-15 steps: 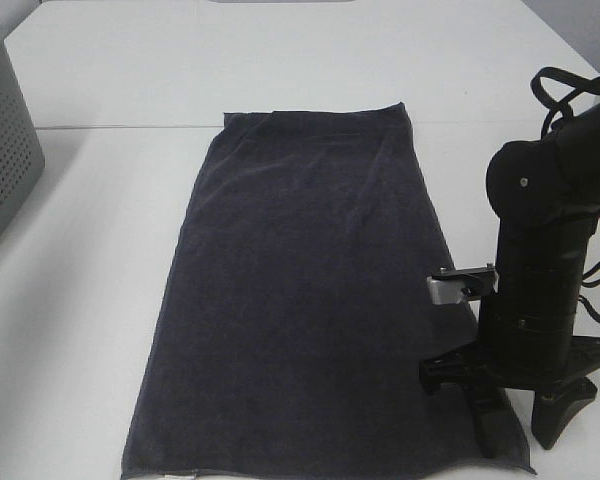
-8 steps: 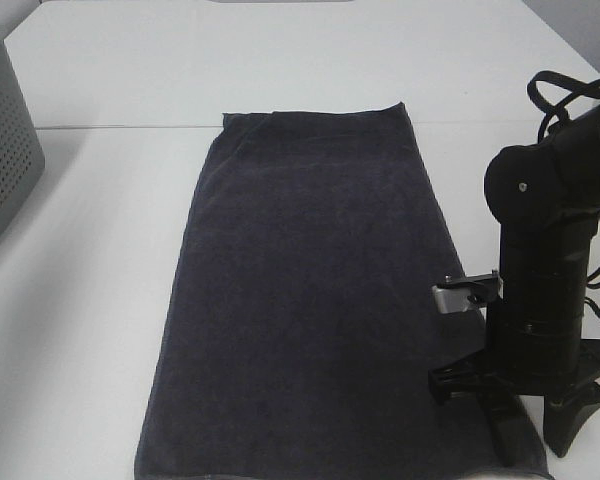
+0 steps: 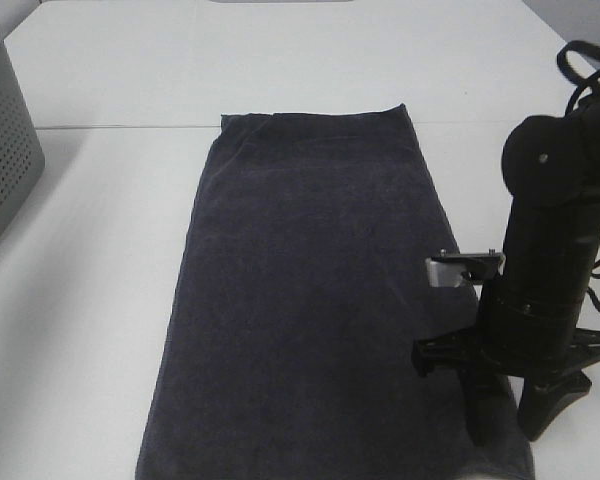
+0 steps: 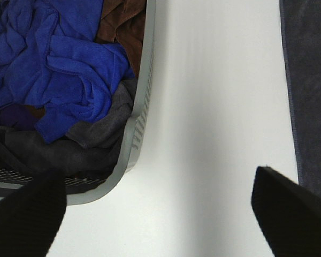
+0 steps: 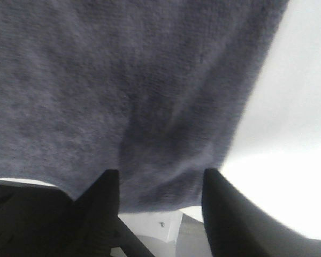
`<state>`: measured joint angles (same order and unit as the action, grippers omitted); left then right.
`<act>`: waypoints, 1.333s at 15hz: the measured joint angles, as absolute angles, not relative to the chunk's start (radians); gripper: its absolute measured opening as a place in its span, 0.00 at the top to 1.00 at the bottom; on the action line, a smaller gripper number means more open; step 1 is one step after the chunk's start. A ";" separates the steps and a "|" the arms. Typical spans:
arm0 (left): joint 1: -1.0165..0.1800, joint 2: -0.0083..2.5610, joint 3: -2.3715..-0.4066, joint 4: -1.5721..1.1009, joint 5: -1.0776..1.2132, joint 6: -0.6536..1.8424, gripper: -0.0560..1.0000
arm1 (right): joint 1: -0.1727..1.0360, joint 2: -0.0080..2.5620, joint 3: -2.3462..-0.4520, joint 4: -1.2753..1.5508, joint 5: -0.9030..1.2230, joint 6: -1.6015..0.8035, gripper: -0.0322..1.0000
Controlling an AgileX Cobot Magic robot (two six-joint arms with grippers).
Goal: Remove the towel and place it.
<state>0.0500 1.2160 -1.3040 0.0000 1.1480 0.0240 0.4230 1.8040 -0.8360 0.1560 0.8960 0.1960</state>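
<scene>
The dark navy towel (image 3: 300, 290) lies spread flat and lengthwise on the white table; a strip of it (image 4: 310, 80) also shows at the edge of the left wrist view. My right gripper (image 3: 508, 425) points down at the towel's near right corner. Its jaws stand apart, one finger (image 3: 480, 420) on the cloth and the other (image 3: 540, 415) just past the towel's right edge. In the right wrist view the gripper (image 5: 160, 187) straddles a slight wrinkle in the towel (image 5: 123, 80). My left gripper (image 4: 158, 214) hangs wide open and empty over bare table beside the basket.
A grey perforated basket (image 3: 0, 150) stands at the table's left edge. The left wrist view shows its rim (image 4: 142, 107) and, inside it, blue (image 4: 59, 69), brown and grey cloths. A seam crosses the table just short of the towel's far end.
The right arm stayed low over the towel's near right corner and its jaws narrowed a little. The towel's near end slid slightly to the right.
</scene>
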 joint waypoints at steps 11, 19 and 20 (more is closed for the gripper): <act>0.050 1.180 -1.300 0.032 1.148 0.052 0.11 | 0.423 1.305 -1.024 0.161 0.969 0.196 0.43; 0.050 0.877 -1.284 0.048 1.201 0.038 0.11 | 0.423 0.958 -1.040 0.028 1.069 0.124 0.43; 0.050 0.825 -1.253 0.048 1.203 0.038 0.11 | 0.423 0.912 -1.018 0.028 1.087 0.115 0.43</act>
<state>0.0500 0.8250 -1.2530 0.0480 1.2030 0.0380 0.4230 0.9120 -1.0180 0.0280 1.0870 0.1150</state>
